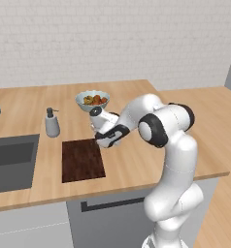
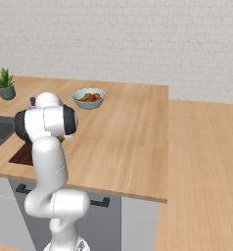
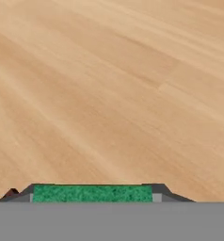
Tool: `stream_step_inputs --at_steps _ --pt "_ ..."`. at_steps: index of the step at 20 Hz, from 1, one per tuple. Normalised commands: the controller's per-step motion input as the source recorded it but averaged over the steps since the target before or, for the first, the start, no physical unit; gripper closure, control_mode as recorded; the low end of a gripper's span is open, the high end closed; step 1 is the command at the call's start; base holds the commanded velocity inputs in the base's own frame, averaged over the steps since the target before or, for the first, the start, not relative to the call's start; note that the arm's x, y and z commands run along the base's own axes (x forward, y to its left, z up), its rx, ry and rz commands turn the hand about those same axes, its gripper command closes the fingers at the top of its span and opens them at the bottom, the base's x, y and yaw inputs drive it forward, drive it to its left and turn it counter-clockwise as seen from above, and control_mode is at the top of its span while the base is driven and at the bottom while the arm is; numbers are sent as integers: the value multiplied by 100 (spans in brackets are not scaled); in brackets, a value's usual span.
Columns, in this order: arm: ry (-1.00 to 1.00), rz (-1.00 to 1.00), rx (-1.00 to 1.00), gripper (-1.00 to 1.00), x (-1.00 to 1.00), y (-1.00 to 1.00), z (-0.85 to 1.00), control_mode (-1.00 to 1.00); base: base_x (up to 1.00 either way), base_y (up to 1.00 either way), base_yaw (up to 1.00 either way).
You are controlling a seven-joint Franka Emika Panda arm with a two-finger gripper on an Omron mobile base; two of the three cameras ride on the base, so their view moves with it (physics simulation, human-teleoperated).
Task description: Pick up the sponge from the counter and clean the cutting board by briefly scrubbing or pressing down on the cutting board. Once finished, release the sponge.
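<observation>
We see a simulated kitchen with a broad light-tan counter (image 1: 137, 97) of plank-grained wood; a white robot arm rises in front of it and bends left, its hand low over the worktop just right of the cutting board (image 1: 82, 160), a flat dark reddish-brown rectangle lying beside a grey sink basin (image 1: 13, 162). Behind the board stand a grey soap dispenser (image 1: 52, 123) and a pale bowl of fruit (image 1: 92, 100); a small potted plant (image 2: 5, 84) sits at the far left of the counter.

In the hand view the sponge (image 3: 92, 193) shows as a green strip lying between the two dark fingertips of the gripper (image 3: 93, 194); the fingertips sit close against its two ends, so we judge the pincer narrowed onto the sponge and holding it, with bare counter wood beyond; whether it is lifted clear of the wood we cannot tell.

We judge the sponge light, soft and compressible, rough on its green face and not fragile; it should squash somewhat under the fingers rather than slip; the hold across its ends, with the body centred between the tips, looks suitable for pressing it flat onto the board.
</observation>
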Motion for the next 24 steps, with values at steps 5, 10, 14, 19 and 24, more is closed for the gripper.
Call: stream_step_inputs --at_steps 5,10,14,19,24 --pt "14 0 16 100 -39 27 43 -100 0 0 0" --pt "17 0 -8 100 -24 57 4 -100 0 0 0" --pt "4 0 -16 100 -32 56 1 -100 0 0 0" --pt "-1 1 -6 100 -56 47 0 -100 0 0 0" --pt "-1 0 2 100 -50 20 0 -100 0 0 0"
